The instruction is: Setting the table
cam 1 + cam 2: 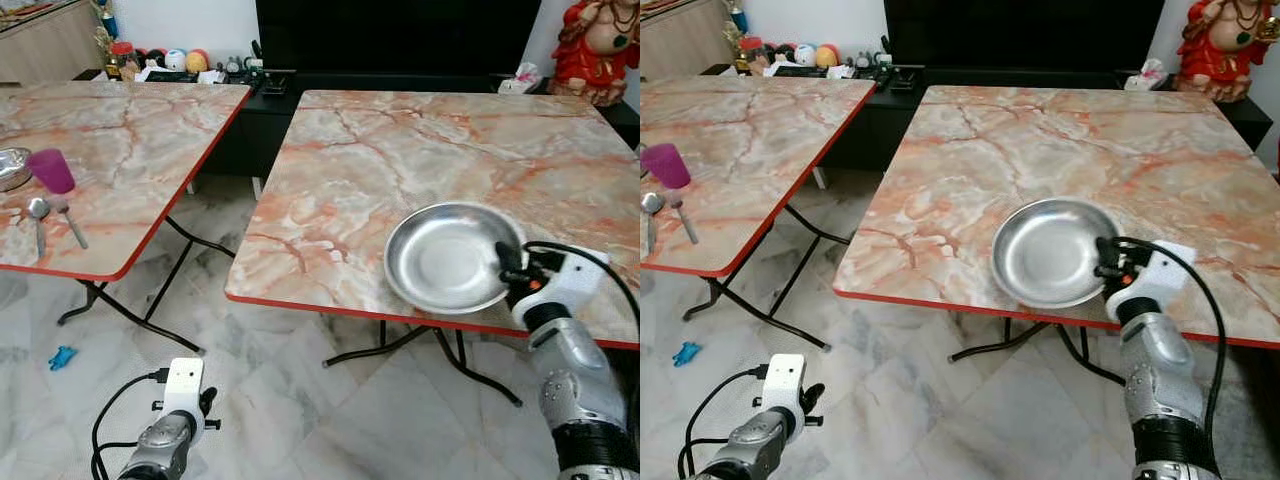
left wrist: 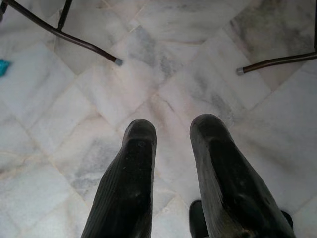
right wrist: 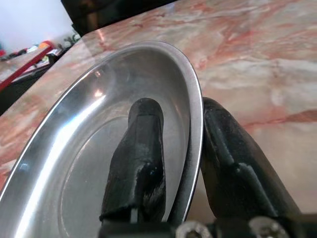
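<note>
Right end effector (image 1: 508,262) pinches the shiny round steel plate's (image 1: 445,258) rim on glossy marble-patterned table (image 1: 400,150).

2 marble-topped tables (image 1: 400,170): steel plate (image 1: 445,255) right; cup (image 1: 50,170), spoons (image 1: 40,212) left.

Bright, even indoor light, sharp frames, soft glare on the steel plate (image 1: 445,257).
</note>
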`<state>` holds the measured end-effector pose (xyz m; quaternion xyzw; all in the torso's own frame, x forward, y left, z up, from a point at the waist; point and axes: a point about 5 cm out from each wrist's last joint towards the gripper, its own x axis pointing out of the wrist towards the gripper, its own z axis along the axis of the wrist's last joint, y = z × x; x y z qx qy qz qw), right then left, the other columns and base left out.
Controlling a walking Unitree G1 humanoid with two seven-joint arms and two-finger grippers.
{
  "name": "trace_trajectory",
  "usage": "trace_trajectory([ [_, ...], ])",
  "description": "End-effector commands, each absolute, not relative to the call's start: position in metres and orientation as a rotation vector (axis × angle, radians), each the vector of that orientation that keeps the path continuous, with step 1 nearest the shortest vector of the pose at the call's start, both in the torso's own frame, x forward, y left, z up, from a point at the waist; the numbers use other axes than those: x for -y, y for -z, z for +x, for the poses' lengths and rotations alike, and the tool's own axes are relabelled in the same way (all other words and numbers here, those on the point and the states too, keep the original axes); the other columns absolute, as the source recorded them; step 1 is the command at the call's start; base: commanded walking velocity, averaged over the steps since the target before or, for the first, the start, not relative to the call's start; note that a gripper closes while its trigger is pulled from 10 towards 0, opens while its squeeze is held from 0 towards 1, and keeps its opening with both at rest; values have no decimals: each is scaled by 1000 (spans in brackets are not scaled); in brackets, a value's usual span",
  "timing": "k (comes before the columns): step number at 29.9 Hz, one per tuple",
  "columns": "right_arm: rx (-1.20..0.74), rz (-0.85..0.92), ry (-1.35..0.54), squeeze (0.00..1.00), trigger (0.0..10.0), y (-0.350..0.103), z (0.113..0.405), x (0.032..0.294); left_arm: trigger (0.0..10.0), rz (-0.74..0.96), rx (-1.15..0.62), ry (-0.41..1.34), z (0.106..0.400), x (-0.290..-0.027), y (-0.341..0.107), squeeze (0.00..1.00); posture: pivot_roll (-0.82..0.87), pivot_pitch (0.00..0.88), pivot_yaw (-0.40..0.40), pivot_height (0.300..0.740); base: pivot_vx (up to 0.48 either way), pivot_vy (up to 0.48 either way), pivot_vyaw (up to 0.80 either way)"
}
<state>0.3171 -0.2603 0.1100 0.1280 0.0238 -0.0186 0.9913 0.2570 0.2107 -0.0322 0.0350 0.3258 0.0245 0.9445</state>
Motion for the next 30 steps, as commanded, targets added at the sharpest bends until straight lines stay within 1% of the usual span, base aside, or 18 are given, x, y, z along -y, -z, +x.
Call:
trace_trajectory([
  [1, -34, 254, 57, 0, 10000, -113, 316, 267, 10000, 66, -678, -58, 253, -216, 34, 0, 10, 0, 26, 740, 0, 0, 0],
  [11, -22, 299, 114, 0, 10000, -106, 310, 268, 10000, 88, -682, -43, 252, -218, 34, 0, 6, 0, 38, 740, 0, 0, 0],
  [27, -7, 296, 99, 0, 10000, -110, 316, 264, 10000, 89, -675, -47, 254, -218, 33, 0, 19, 0, 30, 740, 0, -274, 0],
  [30, -7, 299, 93, 0, 10000, -110, 317, 262, 10000, 76, -675, -66, 253, -220, 33, 0, 23, 0, 28, 740, 0, 0, 0],
])
